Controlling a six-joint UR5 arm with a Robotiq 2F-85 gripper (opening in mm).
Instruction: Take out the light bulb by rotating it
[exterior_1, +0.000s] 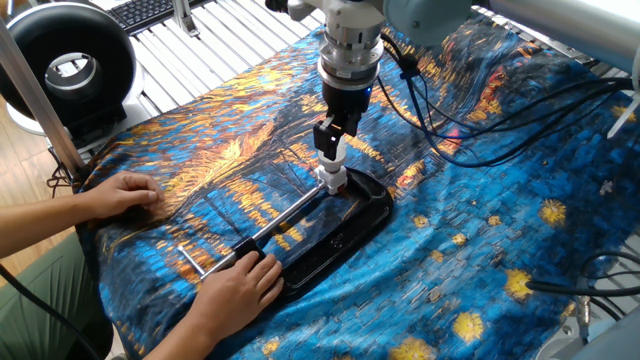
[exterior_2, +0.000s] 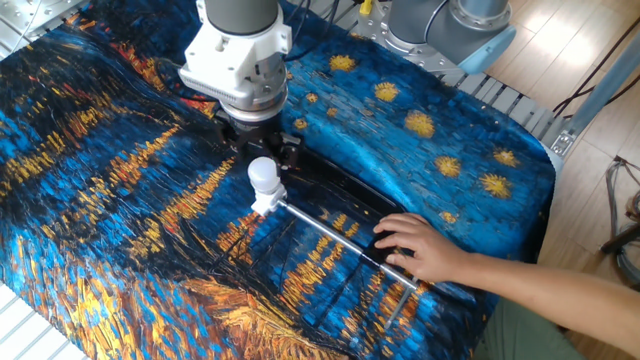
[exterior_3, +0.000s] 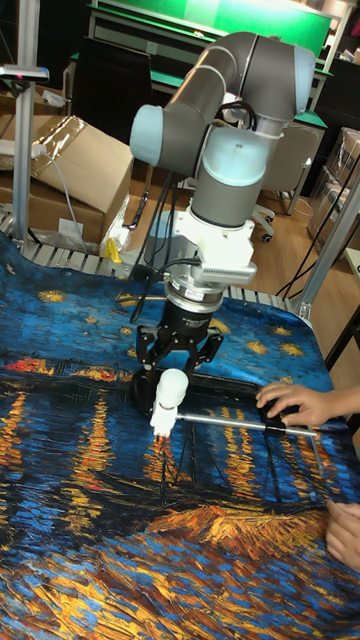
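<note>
The pincer (exterior_3: 178, 358) hangs spread open just above and around the top of the light bulb (exterior_3: 168, 392), its dark fingers (exterior_2: 289, 148) apart on either side of the white globe and not pressed against it as far as can be seen. The bulb stands upright in a short white socket (exterior_2: 263, 204) at the end of a thin metal rod (exterior_2: 335, 236). Socket and rod are part of a large black C-clamp, the rod running along it toward a person's hand (exterior_2: 420, 247), which presses flat on the clamp's near end. A second hand (exterior_1: 128, 193) rests flat on the cloth, well apart from the clamp. The desk is covered by a blue and orange painted-pattern cloth (exterior_2: 100, 200) with yellow star spots, bunched into folds. Black cables (exterior_1: 480, 120) trail across the cloth beside the arm (exterior_3: 240, 110). A round black ring-shaped device (exterior_1: 65, 65) stands beyond the cloth's edge, near a keyboard (exterior_1: 150, 12), and cardboard boxes (exterior_3: 80, 170) sit on the floor behind.
</note>
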